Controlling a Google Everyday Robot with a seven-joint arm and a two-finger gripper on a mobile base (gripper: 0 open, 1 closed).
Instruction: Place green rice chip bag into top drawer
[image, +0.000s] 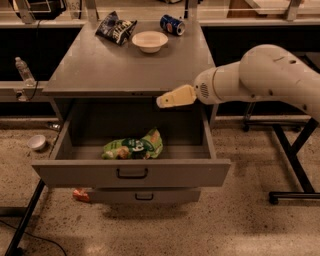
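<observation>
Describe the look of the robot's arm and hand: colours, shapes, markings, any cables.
The arm is thick and rounded, a smooth off-white shell with a few small dark dots and a round dotted patch near the wrist. The hand, above the open drawer, is pale tan and tapers to a blunt tip. No cables show.

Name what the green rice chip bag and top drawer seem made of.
Green rice chip bag: glossy plastic film, likely; creased and shiny. Top drawer: matte grey metal, apparently; thin flat walls. The gripper hangs above its back right.
</observation>
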